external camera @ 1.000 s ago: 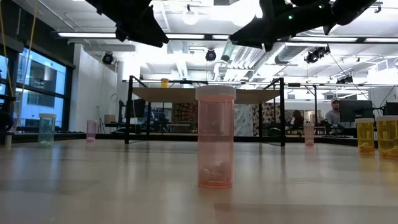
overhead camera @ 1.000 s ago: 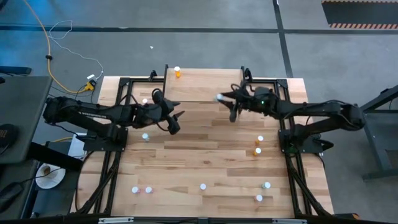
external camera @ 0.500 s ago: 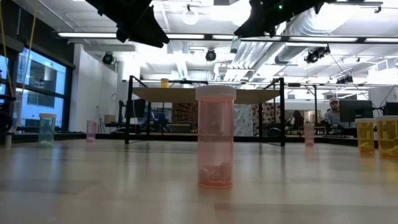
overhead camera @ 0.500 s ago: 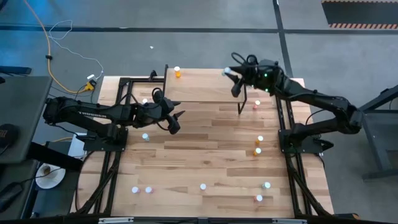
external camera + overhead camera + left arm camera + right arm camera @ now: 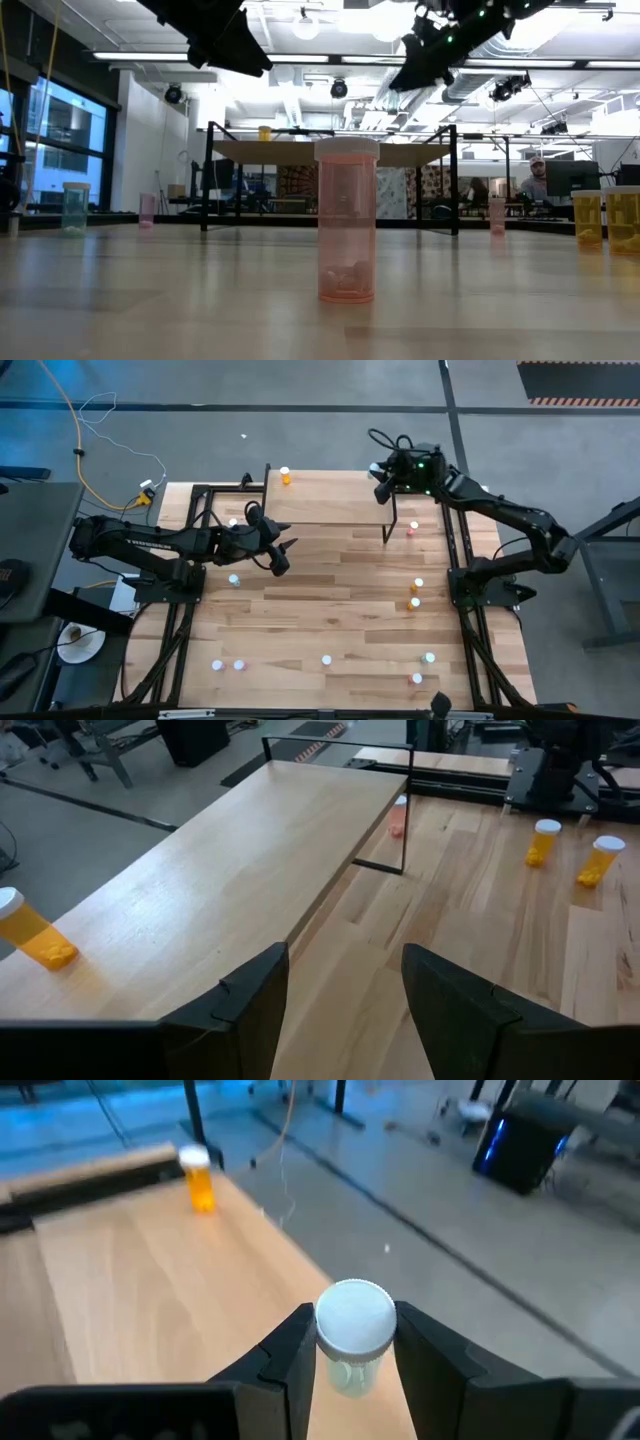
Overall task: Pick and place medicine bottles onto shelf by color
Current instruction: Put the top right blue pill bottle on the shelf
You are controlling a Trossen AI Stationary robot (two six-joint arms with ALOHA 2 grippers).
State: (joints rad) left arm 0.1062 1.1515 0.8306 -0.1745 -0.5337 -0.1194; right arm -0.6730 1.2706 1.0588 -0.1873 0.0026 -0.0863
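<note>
High view: my right end effector (image 5: 379, 470) sits over the shelf's (image 5: 325, 500) far right corner. Left end effector (image 5: 283, 552) hangs near the shelf's left front edge.

Right wrist view: fingers clamp a white-capped bottle (image 5: 354, 1330) between them.

Left wrist view: fingers spread, holding nothing.

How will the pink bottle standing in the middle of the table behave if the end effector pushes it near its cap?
The pink bottle stands tall on a narrow base, so it would probably tip. It looks nearly empty, so likely light. Once down, its round body would probably roll.
</note>
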